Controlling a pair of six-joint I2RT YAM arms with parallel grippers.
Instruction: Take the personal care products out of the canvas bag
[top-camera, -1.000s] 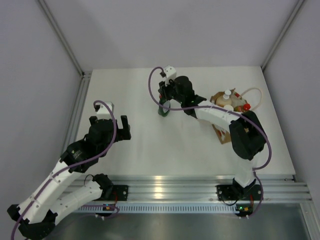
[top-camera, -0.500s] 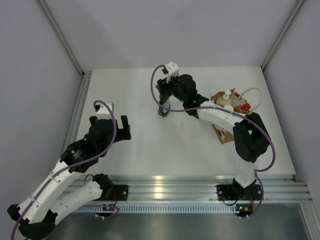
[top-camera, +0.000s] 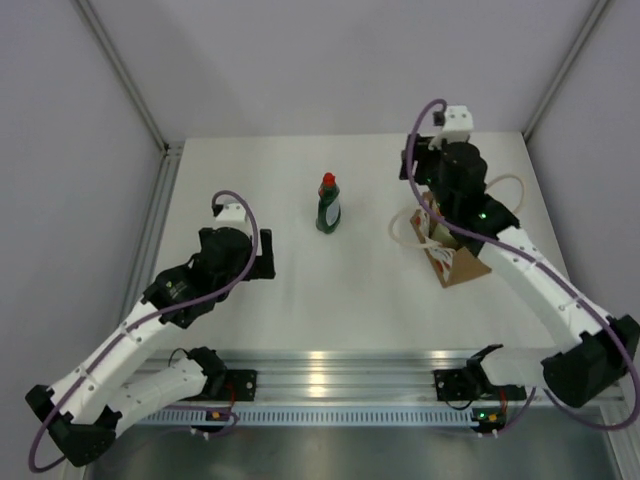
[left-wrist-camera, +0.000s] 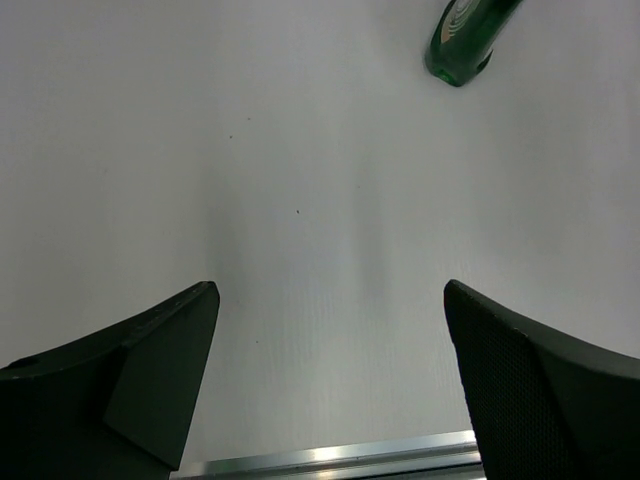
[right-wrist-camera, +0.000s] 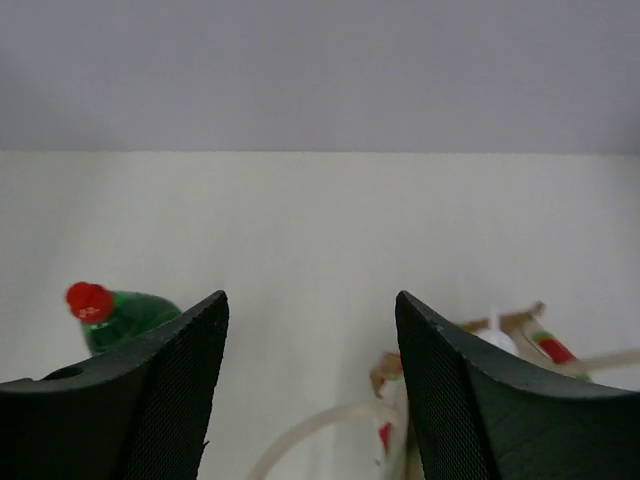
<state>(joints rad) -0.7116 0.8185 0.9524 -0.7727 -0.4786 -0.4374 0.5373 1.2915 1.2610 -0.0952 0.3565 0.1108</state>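
Observation:
The dark green bottle with a red cap (top-camera: 328, 205) stands upright alone at the table's middle; it also shows in the left wrist view as a green bottle base (left-wrist-camera: 462, 40) and in the right wrist view as the green bottle (right-wrist-camera: 125, 312) at lower left. The tan canvas bag (top-camera: 462, 265) sits at the right, mostly hidden under my right arm, its white rope handles (top-camera: 400, 228) sticking out. My right gripper (top-camera: 420, 178) hovers over the bag's far side, open and empty (right-wrist-camera: 310, 300). Bag rim and product tops (right-wrist-camera: 515, 322) appear at lower right. My left gripper (top-camera: 263, 255) is open and empty (left-wrist-camera: 330, 290).
A metal rail (top-camera: 400, 365) runs along the table's near edge. Grey walls enclose the table on the left, the back and the right.
My right gripper opened, let go of the green bottle, which stays standing, and swung right to above the bag. The left arm shifted a little to the right.

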